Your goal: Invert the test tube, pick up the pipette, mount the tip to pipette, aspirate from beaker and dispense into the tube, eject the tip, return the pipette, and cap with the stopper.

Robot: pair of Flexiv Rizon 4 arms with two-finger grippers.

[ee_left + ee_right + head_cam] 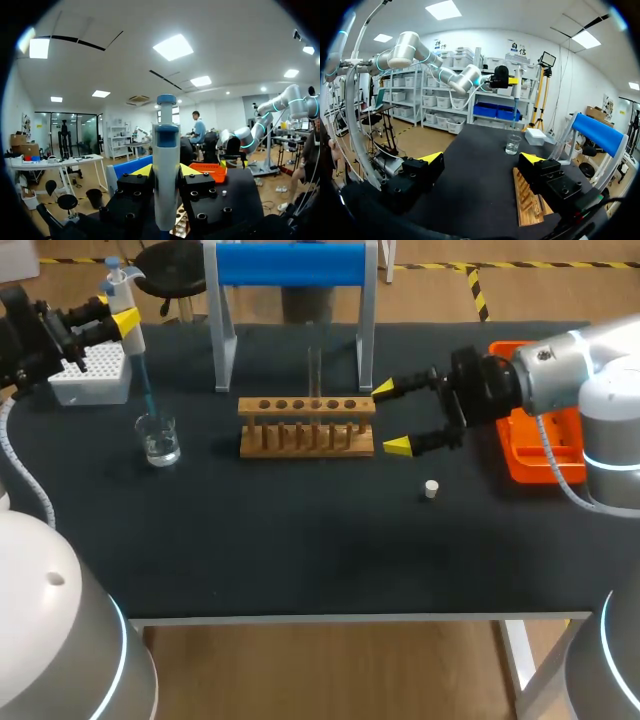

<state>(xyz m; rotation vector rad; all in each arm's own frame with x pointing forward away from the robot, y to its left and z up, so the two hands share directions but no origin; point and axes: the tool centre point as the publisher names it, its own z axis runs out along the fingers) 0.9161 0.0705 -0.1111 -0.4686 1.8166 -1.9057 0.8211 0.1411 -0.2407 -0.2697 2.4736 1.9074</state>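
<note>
The left gripper (166, 172) is clamped on the pipette (166, 150). Its two yellow-tipped fingers press the white barrel from either side, and the blue plunger cap stands up above them. Below the fingers the pipette's blue tip (144, 390) slants down into the glass beaker (159, 438), which holds a little clear liquid. Whether the tip's end reaches the liquid cannot be told. The white tip box (90, 375) sits just beside this gripper, on the side away from the rack.

The right gripper (392, 419) is spread wide and holds nothing. Its fingers point at the near end of the wooden rack (307, 425), close to it but not touching. The test tube (315, 368) stands upright in one of the rack's holes, ahead of this gripper and well apart from the left gripper. The small white stopper (431, 489) lies on the black table (300, 550) just beside the right gripper, toward the robot. The orange tray (528, 455) lies under and behind this arm's wrist. Beyond the rack, farther from the right gripper, stands the pipette stand (290, 265) with its blue top bar.
</note>
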